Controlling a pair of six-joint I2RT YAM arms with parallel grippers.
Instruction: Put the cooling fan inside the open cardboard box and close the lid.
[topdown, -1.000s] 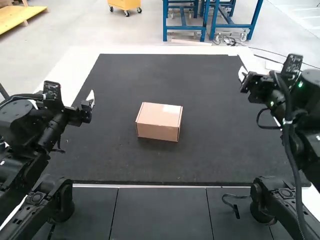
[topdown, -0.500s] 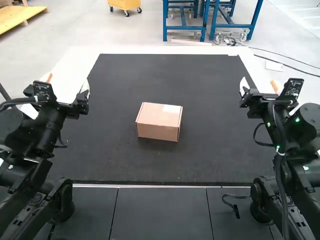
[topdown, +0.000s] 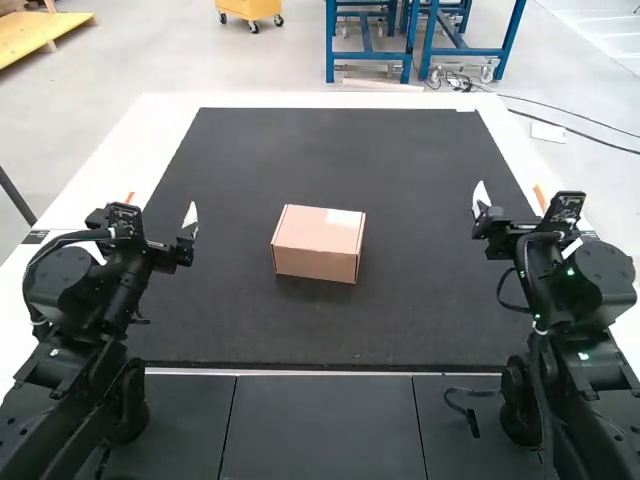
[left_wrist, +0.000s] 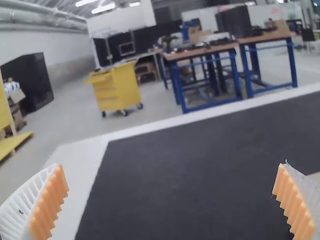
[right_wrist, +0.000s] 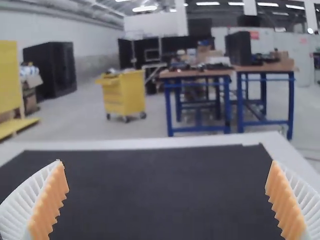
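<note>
cardboard box (topdown: 318, 243) — closed, inside hidden | left fingers (left_wrist: 46, 201) — cut off at edge | right fingers (right_wrist: 46, 202) likewise

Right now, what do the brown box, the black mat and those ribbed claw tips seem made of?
The box looks like matte brown cardboard: flat panels, folded edges. The mat looks like dull, grainy felt or foam; hard to tell which. The fingers look like white ribbed plastic, their orange pads probably soft rubber.
</note>
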